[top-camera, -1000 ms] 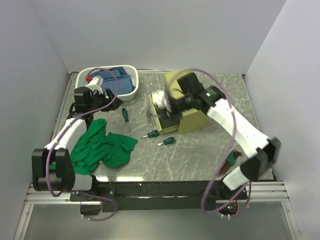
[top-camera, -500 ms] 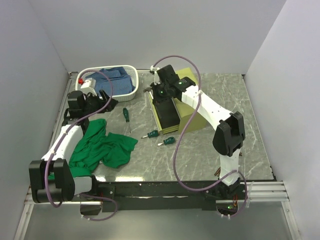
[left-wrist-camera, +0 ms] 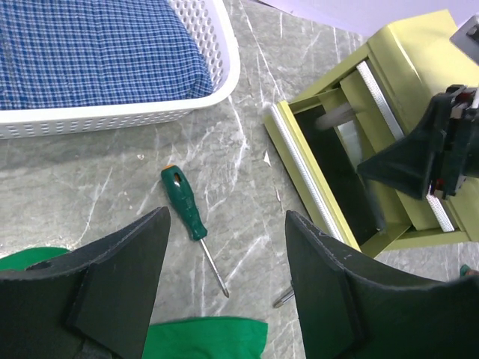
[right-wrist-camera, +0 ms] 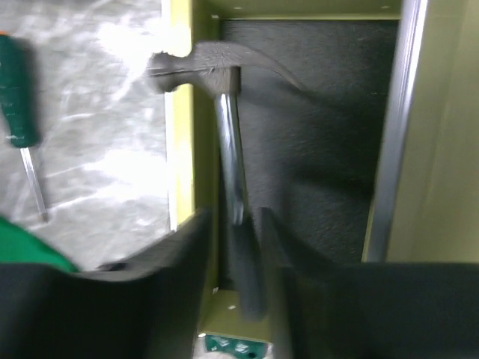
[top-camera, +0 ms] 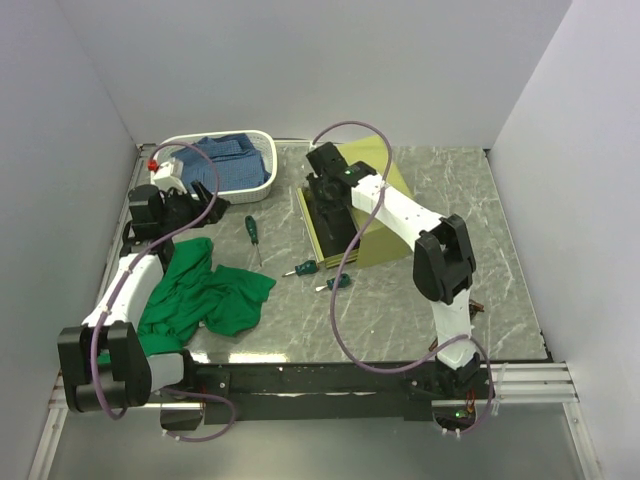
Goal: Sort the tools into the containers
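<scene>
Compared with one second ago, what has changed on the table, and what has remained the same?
The right arm swung in from the table's right side and folded up; the right fingers now hang over the open drawer of the tool chest, opening around the hammer. The left arm shifted only slightly, left fingers open. The long screwdriver, stubby screwdrivers, green cloth and basket stayed put.

I work on a grey marbled table [top-camera: 390, 320] veined in white. Plain white walls close it in: one behind [top-camera: 300, 60], one to my left [top-camera: 50, 150], one to my right [top-camera: 585, 150]. A black rail [top-camera: 330, 375] runs along the near edge. The light is soft and even, with hardly a shadow.
</scene>
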`<action>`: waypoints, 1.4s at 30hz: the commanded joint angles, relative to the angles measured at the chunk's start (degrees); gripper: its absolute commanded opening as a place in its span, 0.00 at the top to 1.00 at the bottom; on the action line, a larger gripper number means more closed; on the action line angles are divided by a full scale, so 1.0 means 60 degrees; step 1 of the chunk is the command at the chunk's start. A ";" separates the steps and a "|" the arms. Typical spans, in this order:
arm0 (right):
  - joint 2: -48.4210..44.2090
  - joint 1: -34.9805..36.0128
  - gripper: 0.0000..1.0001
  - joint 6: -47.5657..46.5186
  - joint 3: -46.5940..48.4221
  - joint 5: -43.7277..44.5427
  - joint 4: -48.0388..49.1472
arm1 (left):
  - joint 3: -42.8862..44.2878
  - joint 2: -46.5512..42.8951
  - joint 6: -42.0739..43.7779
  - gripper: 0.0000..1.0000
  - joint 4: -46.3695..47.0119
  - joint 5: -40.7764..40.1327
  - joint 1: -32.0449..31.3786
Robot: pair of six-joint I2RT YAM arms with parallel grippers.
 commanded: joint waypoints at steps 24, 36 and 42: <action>-0.9699 -0.2852 0.41 -1.6705 -0.9097 -0.5451 -0.4218 | 0.0093 0.0547 -0.0644 0.31 0.1077 0.0764 0.0197; -0.8311 -0.7012 0.38 -2.0512 -1.0423 -0.3048 -0.4102 | 0.0634 0.1118 -0.0117 0.32 0.0477 0.0735 0.0197; -0.8222 -0.8699 0.00 -2.2872 -1.0715 -0.2534 -0.3809 | 0.0927 0.1426 0.0102 0.32 0.0229 0.0618 0.0197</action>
